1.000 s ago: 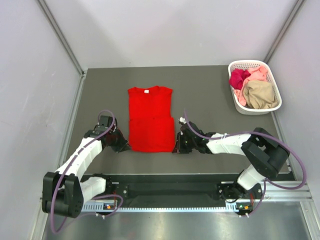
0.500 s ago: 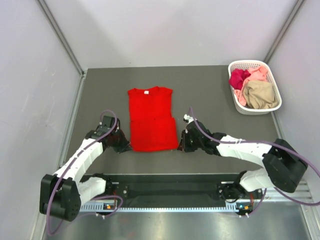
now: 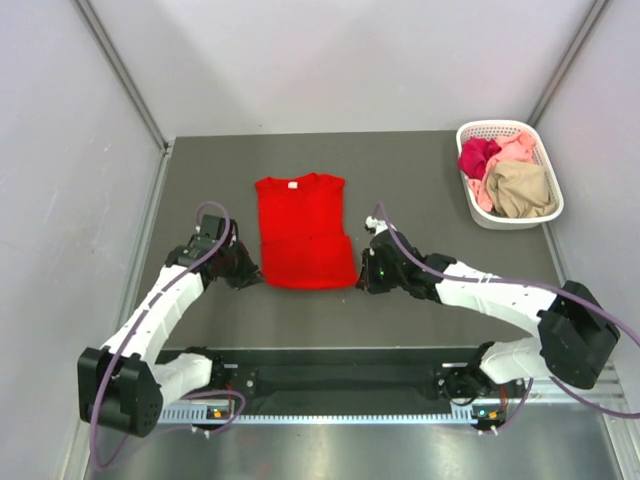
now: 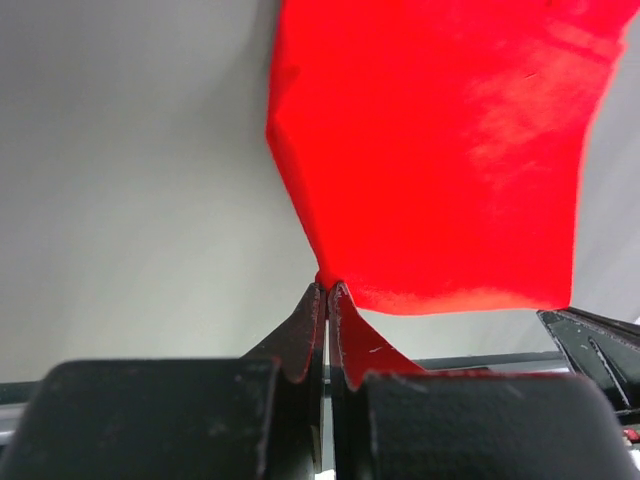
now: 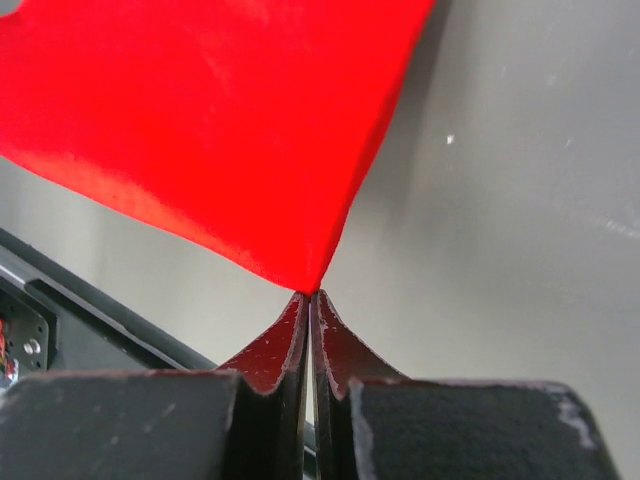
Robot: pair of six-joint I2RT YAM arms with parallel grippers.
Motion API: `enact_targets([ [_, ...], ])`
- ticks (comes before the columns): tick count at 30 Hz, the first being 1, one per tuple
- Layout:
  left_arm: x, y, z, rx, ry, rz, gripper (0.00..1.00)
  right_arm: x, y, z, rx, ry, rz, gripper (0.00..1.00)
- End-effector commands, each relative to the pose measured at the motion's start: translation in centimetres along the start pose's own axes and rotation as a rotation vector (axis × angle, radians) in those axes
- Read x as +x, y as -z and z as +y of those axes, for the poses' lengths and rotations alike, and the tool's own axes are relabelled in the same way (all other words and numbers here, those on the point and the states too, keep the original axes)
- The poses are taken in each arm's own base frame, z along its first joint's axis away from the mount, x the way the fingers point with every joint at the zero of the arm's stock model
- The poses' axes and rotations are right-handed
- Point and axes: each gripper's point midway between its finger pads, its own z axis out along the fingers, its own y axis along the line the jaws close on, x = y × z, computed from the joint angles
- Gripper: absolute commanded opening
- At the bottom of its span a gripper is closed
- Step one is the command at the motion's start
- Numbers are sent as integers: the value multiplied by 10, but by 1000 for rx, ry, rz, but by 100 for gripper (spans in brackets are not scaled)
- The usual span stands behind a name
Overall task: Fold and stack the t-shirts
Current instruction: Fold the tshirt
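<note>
Pinching the near hem corners of the red t-shirt, the left gripper and right gripper are each clamped on cloth; the shirt lies mid-tabletop, collar toward the far edge, its hem now farther from the near edge than a second ago, seemingly lifted

The left claw and right claw now sit farther toward 12 o'clock, and the red t-shirt looks shorter.
</note>
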Motion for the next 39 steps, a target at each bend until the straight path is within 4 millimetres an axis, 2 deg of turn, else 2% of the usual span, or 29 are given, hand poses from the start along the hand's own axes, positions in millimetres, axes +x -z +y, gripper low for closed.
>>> enact_targets([
  [1, -22, 13, -22, 37, -25, -58, 0, -38, 17, 19, -12, 47, -102, 0],
  [6, -43, 21, -39, 43, -59, -105, 0, -66, 21, 23, 12, 61, -156, 0],
  [7, -51, 26, -46, 52, -68, -130, 0, -78, 24, 26, 8, 60, -179, 0],
  [9, -59, 26, -51, 49, -73, -144, 0, -85, 20, 23, 24, 73, -173, 0],
  [10, -68, 30, -58, 57, -80, -170, 0, -98, 24, 28, 17, 72, -199, 0],
  [12, -77, 27, -64, 58, -82, -183, 0, -108, 22, 27, 26, 80, -203, 0],
  [13, -85, 31, -71, 71, -87, -206, 0, -122, 26, 28, 32, 73, -228, 0],
  [15, -96, 29, -77, 67, -89, -224, 0, -134, 24, 26, 47, 81, -237, 0],
  [16, -105, 35, -86, 82, -97, -247, 0, -151, 29, 26, 48, 74, -266, 0],
  [17, -112, 36, -90, 85, -96, -260, 0, -158, 29, 25, 53, 81, -273, 0],
  [18, -116, 30, -91, 74, -93, -250, 0, -164, 25, 22, 61, 81, -272, 0],
  [19, -126, 35, -100, 91, -98, -269, 0, -180, 29, 24, 53, 74, -297, 0],
  [21, -141, 32, -111, 98, -94, -276, 0, -193, 23, 20, 63, 80, -296, 0],
  [22, -146, 30, -115, 100, -96, -281, 0, -208, 26, 21, 55, 76, -321, 0],
  [23, -152, 28, -116, 98, -93, -284, 0, -215, 24, 20, 56, 76, -326, 0],
  [24, -156, 16, -116, 83, -87, -268, 0, -219, 16, 16, 66, 75, -317, 0],
  [25, -165, 19, -123, 95, -88, -283, 0, -236, 19, 17, 53, 69, -345, 0],
  [26, -172, 16, -123, 95, -81, -289, 0, -242, 16, 17, 51, 68, -346, 0],
  [27, -177, 5, -120, 77, -72, -278, 0, -245, 4, 14, 53, 68, -335, 0],
  [28, -187, 6, -129, 102, -71, -295, 0, -259, 6, 16, 39, 68, -359, 0],
  [29, -194, 3, -129, 106, -65, -299, 0, -265, 2, 16, 38, 69, -364, 0],
  [30, -199, -8, -127, 94, -58, -288, 0, -270, -11, 11, 45, 73, -363, 0],
  [31, -211, -7, -133, 116, -59, -306, 0, -283, -11, 18, 7, 76, -384, 0],
  [33, -225, -16, -136, 114, -62, -313, 0, -298, -24, 20, -18, 82, -408, 0],
  [35, -240, -19, -139, 131, -63, -336, 0, -306, -34, 24, -43, 86, -410, 0],
  [36, -247, -25, -139, 132, -62, -342, 0, -306, -50, 19, -40, 84, -394, 0],
  [38, -262, -25, -141, 161, -64, -369, 0, -322, -54, 26, -67, 101, -437, 0],
  [39, -268, -30, -141, 164, -65, -376, 0, -322, -66, 22, -63, 100, -433, 0],
])
